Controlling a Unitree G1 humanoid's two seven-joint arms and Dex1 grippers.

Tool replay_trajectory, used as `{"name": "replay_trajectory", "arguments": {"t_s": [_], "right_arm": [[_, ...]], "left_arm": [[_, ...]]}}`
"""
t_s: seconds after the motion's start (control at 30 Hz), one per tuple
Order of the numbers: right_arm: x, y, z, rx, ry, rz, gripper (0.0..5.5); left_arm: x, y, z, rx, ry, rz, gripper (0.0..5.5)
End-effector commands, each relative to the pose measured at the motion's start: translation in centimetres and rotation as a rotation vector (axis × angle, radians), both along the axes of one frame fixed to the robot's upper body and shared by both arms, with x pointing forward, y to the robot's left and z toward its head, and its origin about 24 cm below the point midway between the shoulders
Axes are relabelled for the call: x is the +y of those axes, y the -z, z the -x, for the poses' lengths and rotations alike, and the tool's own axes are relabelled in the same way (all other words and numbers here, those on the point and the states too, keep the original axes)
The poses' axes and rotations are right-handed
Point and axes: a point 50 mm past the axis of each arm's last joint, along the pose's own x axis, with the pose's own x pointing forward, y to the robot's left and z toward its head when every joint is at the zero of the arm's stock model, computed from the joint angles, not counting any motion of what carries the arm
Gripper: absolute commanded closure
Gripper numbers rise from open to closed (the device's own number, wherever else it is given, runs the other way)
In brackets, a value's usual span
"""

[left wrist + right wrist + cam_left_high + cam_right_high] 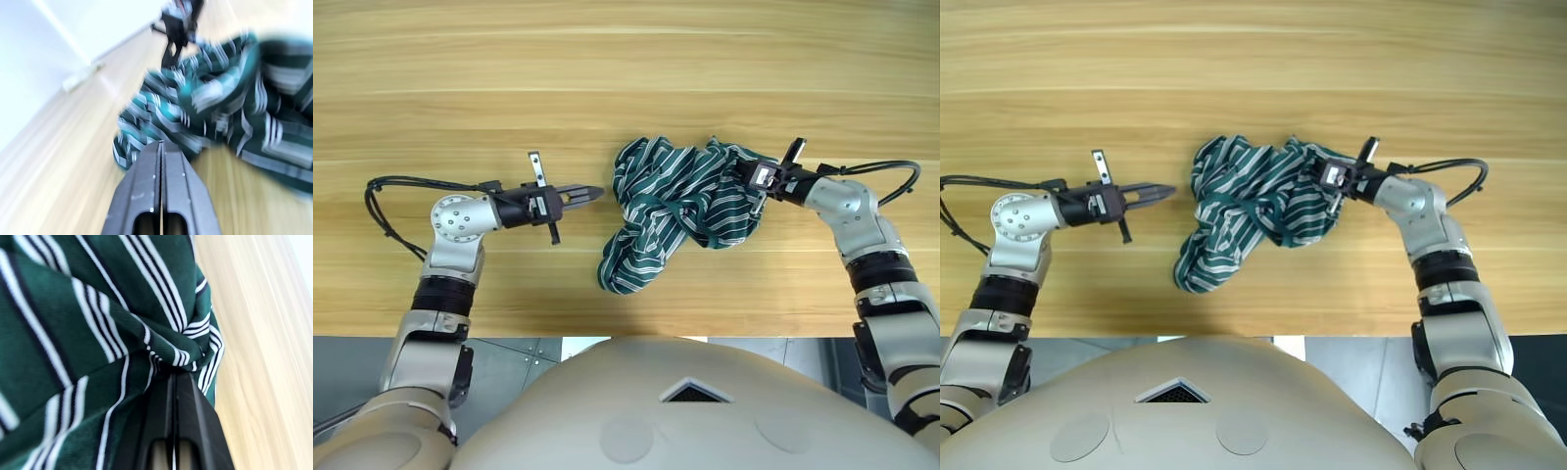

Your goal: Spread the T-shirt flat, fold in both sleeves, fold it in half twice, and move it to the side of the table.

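**A:** How is the left gripper held?

**B:** The left gripper (594, 192) is seen with its two fingers pressed together and no cloth caught between them. It is laid out low over the worktop (607, 88) and pointed toward the T-shirt (675, 201). The nearest fold is just beside the tips and is not touched.

**A:** And the right gripper?

**B:** The right gripper (172, 379) is clamped on a fold at the garment's right edge. The striped cloth is gathered into a tight pucker where the fingers meet, and the tips themselves are partly covered by it.

**A:** Where is the T-shirt found?

**B:** It is heaped near the middle of the wooden worktop, between the two grippers. The fabric is dark green, crossed by white and dark stripes. The bulk is bunched toward the right gripper, and one twisted tail is trailed from the left of the heap toward the near edge. It is not yet spread flat, and the sleeves cannot be told apart in the crumple.
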Motion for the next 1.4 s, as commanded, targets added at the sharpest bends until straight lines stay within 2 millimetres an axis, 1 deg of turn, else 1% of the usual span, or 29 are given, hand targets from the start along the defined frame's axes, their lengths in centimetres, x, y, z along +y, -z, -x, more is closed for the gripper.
{"name": "replay_trajectory", "arguments": {"t_s": [0.03, 0.13, 0.23, 0.37, 0.57, 0.67, 0.73, 0.87, 0.93, 1.03, 1.17, 1.3, 1.4], "right_arm": [[-0.8, 2.9, 2.4, 0.16, 0.001, 0.075, 5.5], [-0.5, 2.9, 2.4, 0.154, -0.007, 0.073, 5.5], [-0.2, 2.7, 2.5, 0.142, -0.023, 0.066, 5.5], [0.2, 2.5, 2.7, 0.133, -0.038, 0.056, 5.5], [0.1, 2.5, 2.7, 0.138, -0.039, 0.075, 5.5], [0.2, 2.6, 2.6, 0.138, -0.042, 0.097, 5.5], [0.3, 2.6, 2.5, 0.134, -0.043, 0.11, 5.5], [0.2, 2.2, 2.3, 0.124, -0.047, 0.116, 5.5], [0.1, 2.2, 2.3, 0.123, -0.043, 0.121, 5.5], [-0.3, 2.1, 2.5, 0.122, -0.029, 0.127, 5.5], [-0.9, 2.1, 2.7, 0.124, -0.011, 0.133, 5.5], [-3.0, 1.7, 2.6, 0.117, 0.062, 0.165, 5.5], [-4.2, 1.4, 2.5, 0.108, 0.108, 0.18, 5.5]], "left_arm": [[-1.2, 0.5, 1.2, 0.066, 0.082, -0.004, 5.46], [-1.8, 1.2, 1.6, 0.107, 0.118, -0.029, 5.46], [-2.0, 2.5, 2.1, 0.138, 0.154, -0.105, 5.46], [-2.0, 3.4, 2.8, 0.159, 0.193, -0.162, 5.46], [-2.1, 3.1, 4.0, 0.226, 0.272, -0.15, 5.46], [-1.9, 3.4, 4.1, 0.26, 0.301, -0.196, 5.46], [-1.6, 4.2, 3.8, 0.271, 0.299, -0.268, 5.46], [0.0, 5.8, 3.3, 0.232, 0.314, -0.477, 5.46], [0.9, 6.1, 2.7, 0.216, 0.299, -0.542, 5.46], [2.5, 6.3, 1.2, 0.184, 0.238, -0.628, 5.46], [4.1, 6.3, -0.7, 0.112, 0.144, -0.72, 5.46], [6.1, 4.6, -3.2, 0.019, 0.013, -0.761, 5.46], [7.9, 3.1, -5.7, -0.041, -0.139, -0.807, 5.46]]}}
